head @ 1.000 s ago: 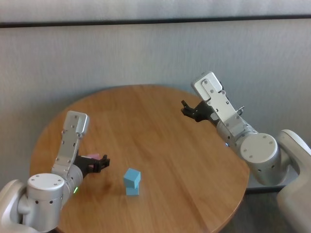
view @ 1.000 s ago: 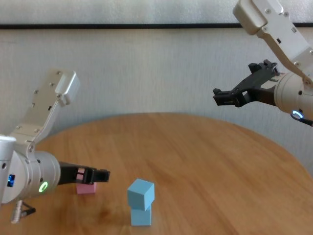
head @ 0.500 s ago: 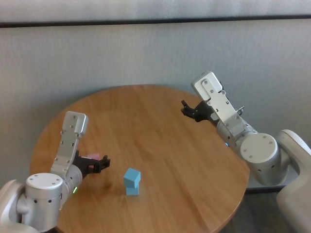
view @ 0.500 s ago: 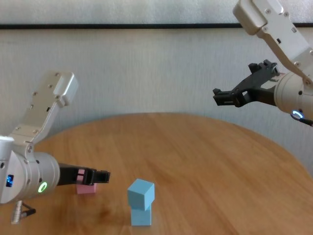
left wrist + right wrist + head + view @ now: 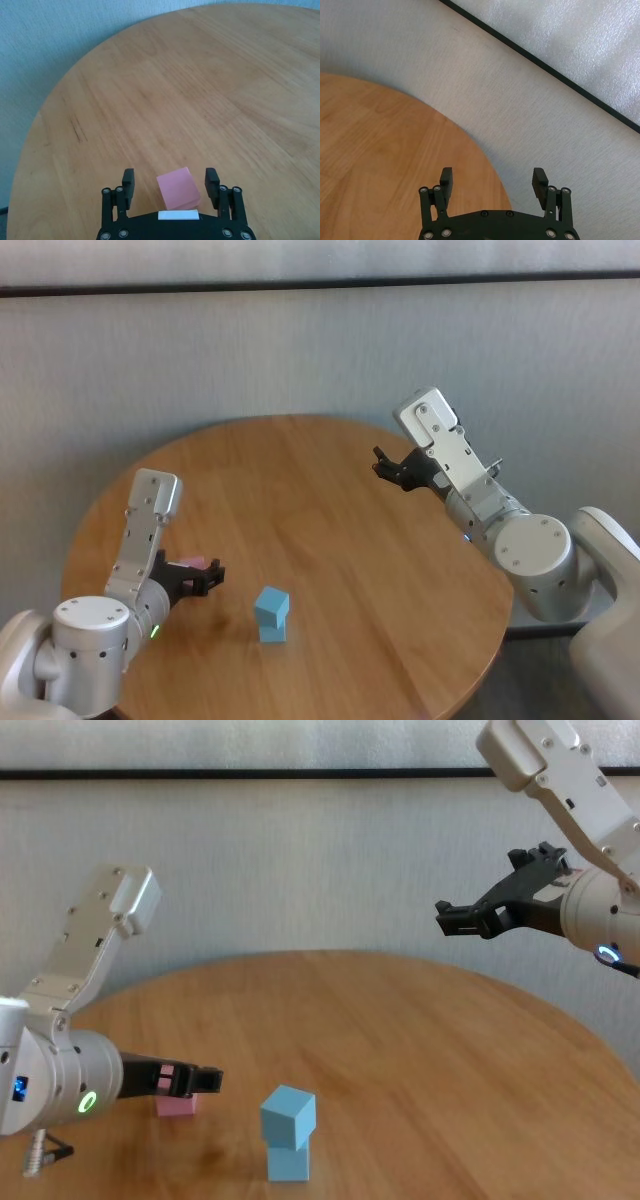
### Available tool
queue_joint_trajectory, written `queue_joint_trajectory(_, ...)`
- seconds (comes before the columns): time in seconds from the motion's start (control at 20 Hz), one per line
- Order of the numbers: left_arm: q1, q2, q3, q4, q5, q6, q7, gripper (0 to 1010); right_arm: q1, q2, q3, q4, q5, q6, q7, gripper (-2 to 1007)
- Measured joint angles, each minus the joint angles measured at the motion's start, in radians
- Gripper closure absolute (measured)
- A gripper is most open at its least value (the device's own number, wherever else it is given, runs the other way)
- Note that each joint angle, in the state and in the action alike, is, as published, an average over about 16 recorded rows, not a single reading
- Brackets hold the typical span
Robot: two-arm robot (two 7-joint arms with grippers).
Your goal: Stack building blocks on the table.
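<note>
Evidently the step in hand is picking up the pink block (image 5: 178, 188), the last one to go on the pile. The left pincer (image 5: 170, 183) is low over the table (image 5: 165, 95), and the pink block sits on the wood between its two fingers, with a clear gap on each side, so the fingers stand wide and hold nothing yet. In the chest view the block (image 5: 176, 1103) shows just behind the fingertips of the left pincer (image 5: 196, 1078). Off to that pincer's right side, near but apart, the two blue blocks (image 5: 288, 1132) already stand one on the other, the top one twisted a little on the lower.

Next, I judge, the fingers must close squarely on the pink block's sides, then lift it clear and carry it above the blue pair without knocking the skewed top one.

The right pincer (image 5: 482, 917) hangs well away, raised above the table's far edge, wide and empty.
</note>
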Motion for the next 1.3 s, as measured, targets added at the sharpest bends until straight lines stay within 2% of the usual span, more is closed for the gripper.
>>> queue_joint_trajectory(0.55, 0.001, 0.001, 0.002, -0.002, -0.001, 0.000, 0.001, 447, 0.000, 0.000, 0.000, 0.000, 0.000, 0.000, 0.000, 4)
queue_joint_trajectory(0.75, 0.001, 0.001, 0.002, -0.003, -0.001, 0.001, 0.000, 542, 0.000, 0.000, 0.000, 0.000, 0.000, 0.000, 0.000, 4)
queue_joint_trajectory(0.95, 0.000, 0.003, 0.004, -0.002, -0.002, -0.002, -0.012, 600, 0.000, 0.000, 0.000, 0.000, 0.000, 0.000, 0.000, 4)
queue_joint_trajectory(1.3, -0.012, 0.014, 0.020, 0.006, 0.002, -0.016, -0.069, 614, 0.000, 0.000, 0.000, 0.000, 0.000, 0.000, 0.000, 4)
